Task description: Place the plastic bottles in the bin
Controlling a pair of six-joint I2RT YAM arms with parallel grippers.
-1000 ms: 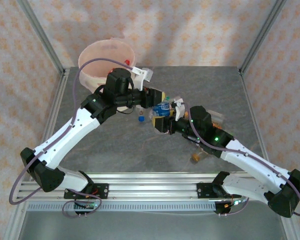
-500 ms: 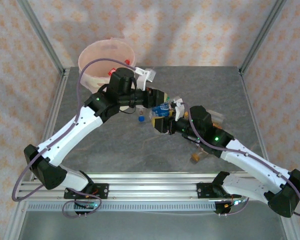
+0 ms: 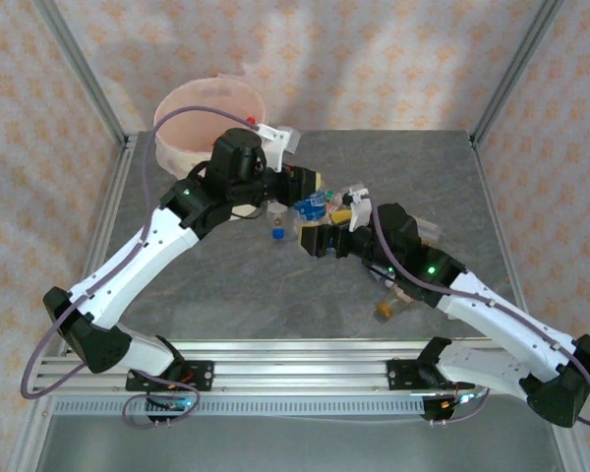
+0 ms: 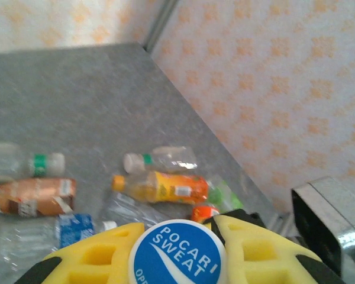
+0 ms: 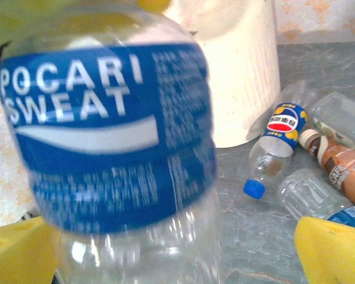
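Grey table (image 3: 423,167) in front of me, bottles strewn on it.
The cream bin (image 3: 192,113) stands at eleven o'clock; a blue-capped bottle (image 3: 275,228) lies near centre, an amber bottle (image 3: 386,310) at four o'clock.

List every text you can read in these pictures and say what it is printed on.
"POCARI SWEAT": on the blue round bottle top, left wrist view.
"POCARI SWEAT": on the blue label of the clear bottle, right wrist view.
Too blurred to read: that label's small print, and the labels of the orange bottle and brown bottle.
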